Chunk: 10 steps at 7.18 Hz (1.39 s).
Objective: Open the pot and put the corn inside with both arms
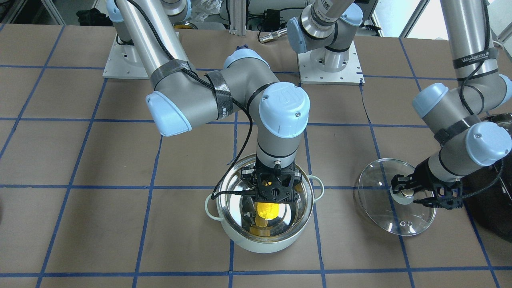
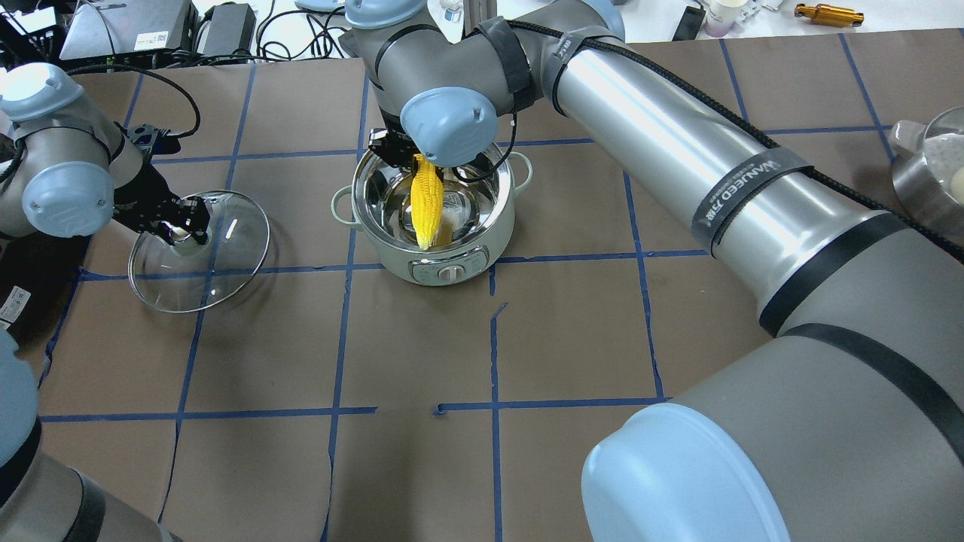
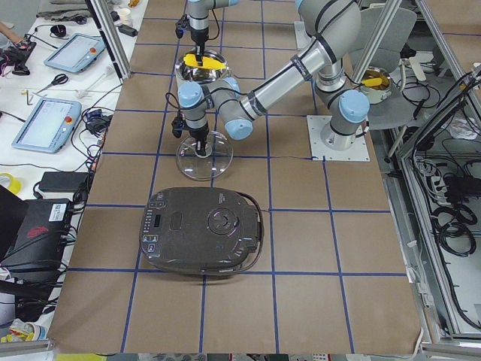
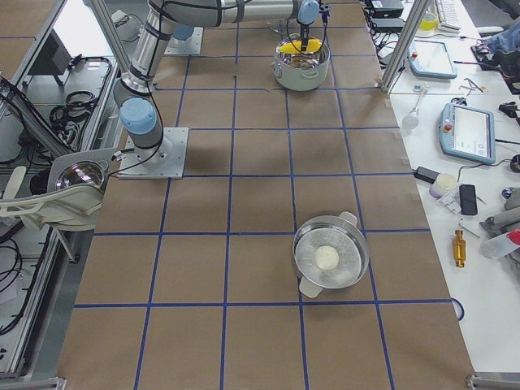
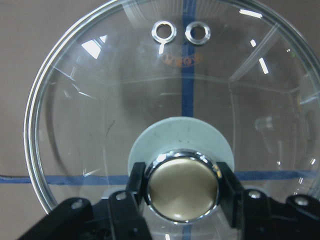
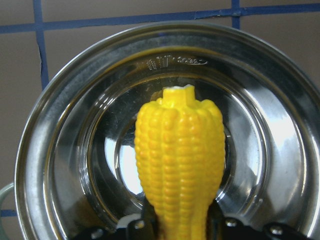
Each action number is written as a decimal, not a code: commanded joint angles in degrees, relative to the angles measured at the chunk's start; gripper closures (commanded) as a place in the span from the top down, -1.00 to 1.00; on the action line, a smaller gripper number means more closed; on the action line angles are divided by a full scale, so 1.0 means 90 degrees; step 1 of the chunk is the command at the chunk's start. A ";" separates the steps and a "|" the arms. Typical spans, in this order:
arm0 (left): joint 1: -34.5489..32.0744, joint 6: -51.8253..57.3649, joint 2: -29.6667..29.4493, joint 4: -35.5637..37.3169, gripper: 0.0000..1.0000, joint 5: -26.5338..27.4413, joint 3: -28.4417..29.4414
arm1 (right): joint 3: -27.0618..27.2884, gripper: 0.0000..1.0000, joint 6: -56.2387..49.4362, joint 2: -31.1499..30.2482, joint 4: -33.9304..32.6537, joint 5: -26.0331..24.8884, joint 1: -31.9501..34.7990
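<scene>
The mint-green pot [image 1: 260, 243] stands open at the table's middle, its steel inside showing [image 2: 452, 265]. My right gripper [image 1: 274, 195] hangs over the pot's mouth, shut on the narrow end of the yellow corn [image 1: 267, 210]. The cob points down into the pot [image 2: 427, 203] and fills the right wrist view [image 6: 180, 150], with the pot's rim [image 6: 55, 130] around it. My left gripper [image 1: 402, 194] is shut on the metallic knob [image 5: 182, 187] of the glass lid [image 2: 218, 271]. It holds the lid tilted, low over the table, to the pot's left in the overhead view.
A big black appliance [image 3: 203, 229] lies beyond the lid on my left, close to the left arm [image 1: 492, 200]. A steel pot with a white ball inside [image 4: 329, 260] stands far on my right. Blue tape lines grid the brown table.
</scene>
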 commanded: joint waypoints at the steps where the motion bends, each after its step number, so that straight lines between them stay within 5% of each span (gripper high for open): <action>1: 0.0009 0.0048 0.0007 0.0116 -0.76 0.0003 -0.0111 | 0.0018 0.26 -0.0039 0.0102 -0.0014 0.0016 0.0032; 2: 0.0009 0.0048 -0.0002 0.0116 -0.76 0.0003 -0.0140 | 0.0027 0.76 -0.0039 0.0112 -0.0014 -0.0003 0.0032; 3: 0.0009 0.0057 -0.0002 0.0116 -0.62 0.0013 -0.0150 | 0.0018 1.00 -0.0068 0.0093 -0.0014 -0.0023 0.0032; 4: 0.0009 0.0048 -0.0002 0.0116 0.25 0.0013 -0.0159 | -0.0002 1.00 -0.0107 0.0064 -0.0014 -0.0042 0.0022; 5: 0.0009 0.0038 -0.0002 0.0107 0.62 0.0003 -0.0140 | -0.0012 1.00 -0.0088 -0.0004 -0.0024 -0.0052 0.0022; 8: -0.0515 -0.0224 0.0513 -0.0339 0.74 -0.0026 0.0325 | 0.0095 1.00 -0.0117 -0.0559 0.0151 -0.0052 -0.0347; 10: -0.1490 -0.1343 0.0855 -0.1809 0.73 -0.0006 0.1475 | 0.0464 1.00 -0.0544 -0.1357 0.0901 -0.0062 -0.1039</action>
